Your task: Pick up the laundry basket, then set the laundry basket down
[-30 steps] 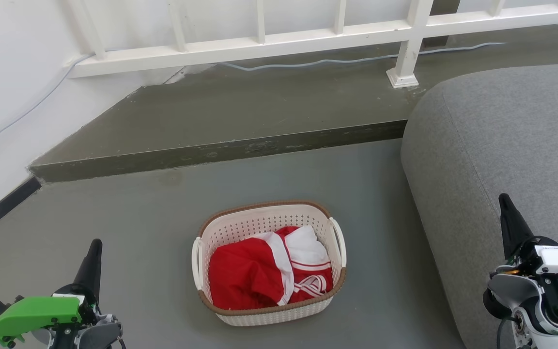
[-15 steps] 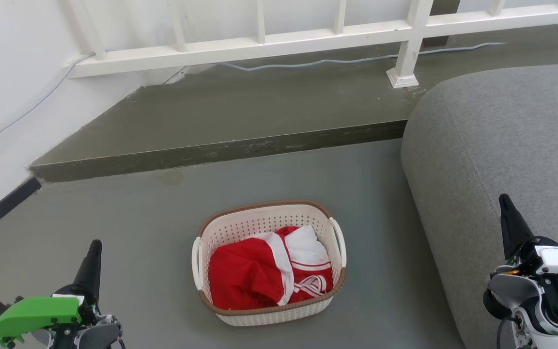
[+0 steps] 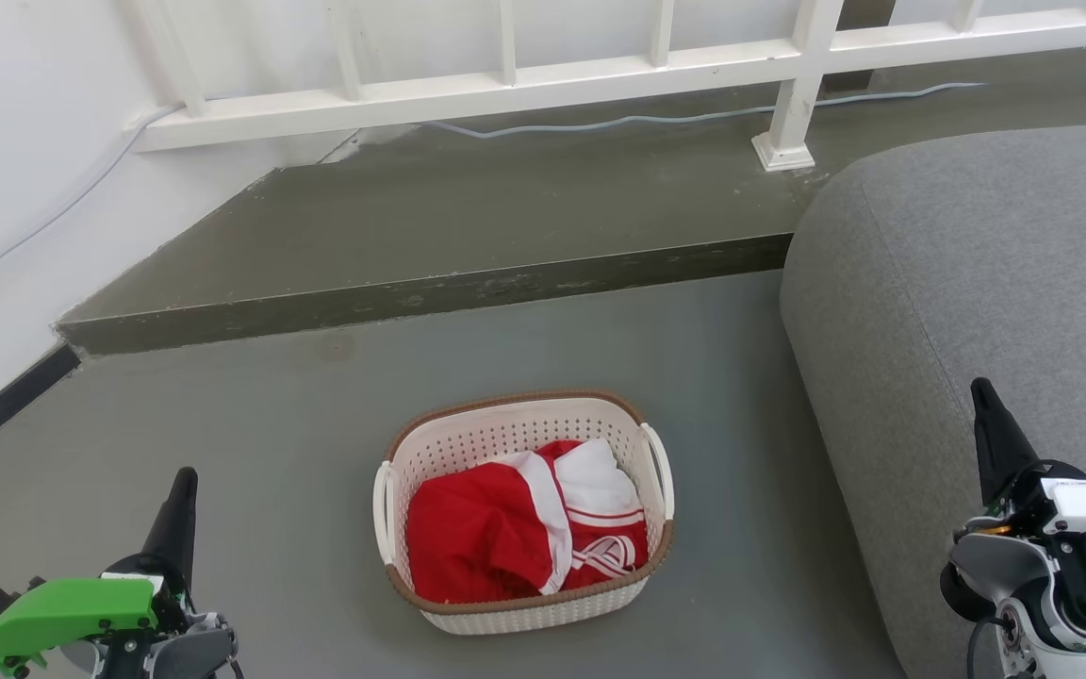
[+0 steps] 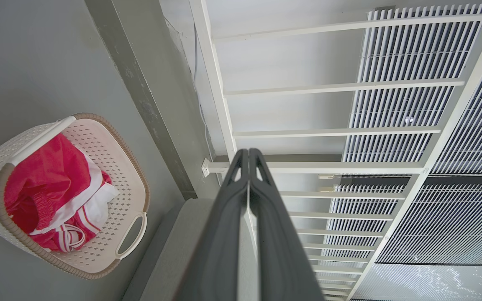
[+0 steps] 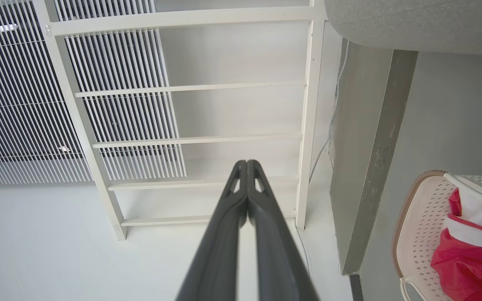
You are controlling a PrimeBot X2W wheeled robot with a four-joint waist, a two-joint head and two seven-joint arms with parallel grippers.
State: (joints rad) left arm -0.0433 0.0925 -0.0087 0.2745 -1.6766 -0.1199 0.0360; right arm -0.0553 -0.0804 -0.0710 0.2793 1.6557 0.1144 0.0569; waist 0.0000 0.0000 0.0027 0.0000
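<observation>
The laundry basket (image 3: 505, 436), cream-white with a brown rim and white side handles, stands on the grey floor and holds red and white clothes (image 3: 524, 533). It also shows at the left of the left wrist view (image 4: 124, 175) and at the right edge of the right wrist view (image 5: 423, 217). My left gripper (image 3: 185, 483) is shut and empty, well left of the basket. My right gripper (image 3: 981, 391) is shut and empty, well right of it, in front of the sofa. Both pairs of fingers are pressed together in the wrist views (image 4: 248, 154) (image 5: 247, 164).
A grey sofa (image 3: 977, 283) fills the right side. Behind the basket a raised concrete step (image 3: 430, 292) crosses the floor, with a white railing (image 3: 524, 90) and a cable along it. A white wall (image 3: 6, 189) stands at the left.
</observation>
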